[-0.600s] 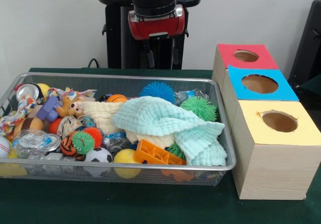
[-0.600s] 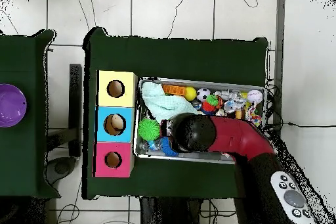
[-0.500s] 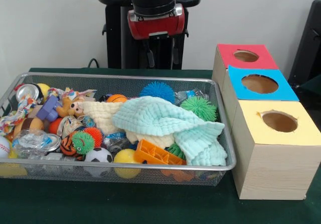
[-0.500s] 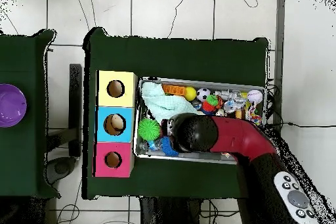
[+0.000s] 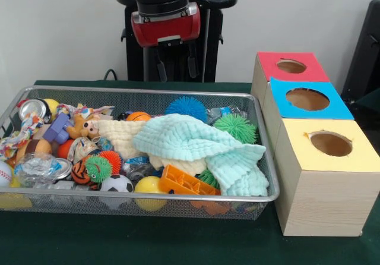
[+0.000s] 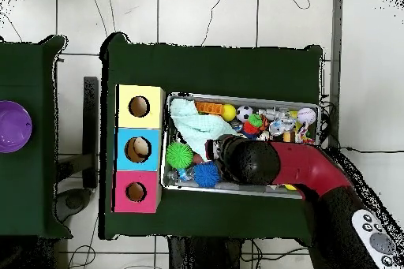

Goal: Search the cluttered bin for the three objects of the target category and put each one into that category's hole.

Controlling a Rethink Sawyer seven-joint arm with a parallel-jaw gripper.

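The wire mesh bin (image 5: 148, 91) is full of toys; it also shows in the overhead view (image 6: 237, 98). A clear crinkled plastic lump (image 5: 34, 165) lies at its front left. A bluish one (image 5: 138, 169) lies by the cream cloth, and another (image 5: 221, 112) at the back right. The blue-topped hole (image 5: 307, 99) is in the middle box at the right, also seen from overhead (image 6: 138, 149). My gripper (image 5: 176, 69) hangs open and empty, high above the bin's far rim. In the overhead view the arm (image 6: 260, 163) hides it.
A mint cloth (image 5: 196, 143) covers the bin's middle. A green spiky ball (image 5: 236, 126), a blue spiky ball (image 5: 186, 107), an orange plastic toy (image 5: 184, 183), a soccer ball (image 5: 117, 184) and a can (image 5: 34, 108) lie around. The red-topped hole (image 5: 291, 66) and the yellow-topped hole (image 5: 330, 143) flank the blue one.
The arm has swung to the left in the front view, away from the boxes, still high and open. In the overhead view the blue spiky ball is now uncovered.
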